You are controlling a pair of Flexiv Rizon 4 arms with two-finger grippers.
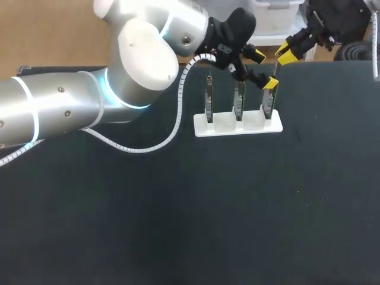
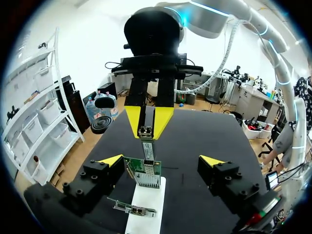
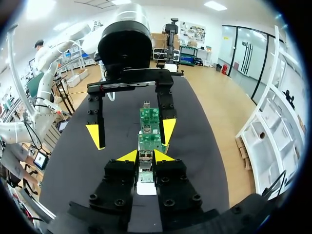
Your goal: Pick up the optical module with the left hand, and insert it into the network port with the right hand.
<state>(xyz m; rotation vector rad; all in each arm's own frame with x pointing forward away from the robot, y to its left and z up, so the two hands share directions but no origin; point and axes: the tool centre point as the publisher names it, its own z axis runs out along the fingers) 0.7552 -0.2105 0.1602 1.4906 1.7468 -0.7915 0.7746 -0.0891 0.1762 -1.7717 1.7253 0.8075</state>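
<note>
Evidently the right gripper (image 2: 147, 127) is clamping the optical module (image 2: 147, 151), its nose meeting the network port (image 2: 147, 176) on the end card (image 1: 268, 107) in the white holder (image 1: 217, 124). The left gripper (image 2: 161, 162) is gaping wide and empty astride that card; judging by this, only seating is remaining.
</note>
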